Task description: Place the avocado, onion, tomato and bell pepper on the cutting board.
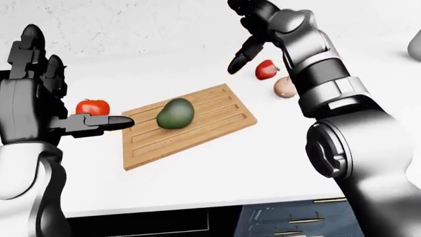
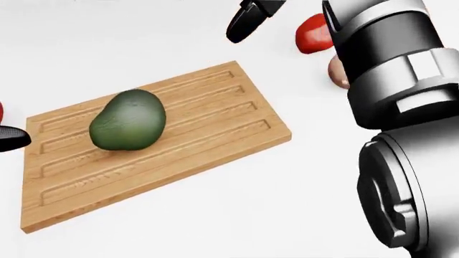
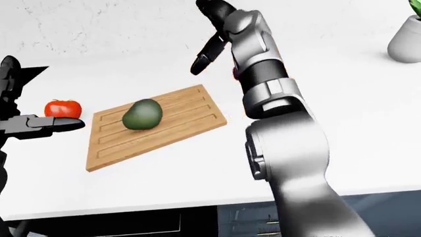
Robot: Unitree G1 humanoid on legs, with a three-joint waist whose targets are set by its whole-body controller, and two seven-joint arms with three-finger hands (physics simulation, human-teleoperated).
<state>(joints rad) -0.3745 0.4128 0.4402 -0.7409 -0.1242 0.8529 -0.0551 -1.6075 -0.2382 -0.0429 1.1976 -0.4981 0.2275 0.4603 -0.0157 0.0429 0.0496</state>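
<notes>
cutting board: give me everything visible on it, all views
The cutting board is a light wooden rectangle with visible grain and four long shallow grooves along its length. It lies flat on the white counter, turned at an angle to the counter edge. Only the avocado rests on it, toward its left half in the head view. Neither hand touches it; the tomato, bell pepper and onion sit off it.

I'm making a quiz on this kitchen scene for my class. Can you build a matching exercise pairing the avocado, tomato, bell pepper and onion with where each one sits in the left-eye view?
Things:
1. avocado
2. tomato
3. bell pepper
4. onion

Places:
A. on the counter left of the cutting board
B. on the board
C. tucked against the right arm, right of the board
D. above the board's top right corner, under the right hand

Pairs: 1-B, 2-A, 3-D, 4-C
</notes>
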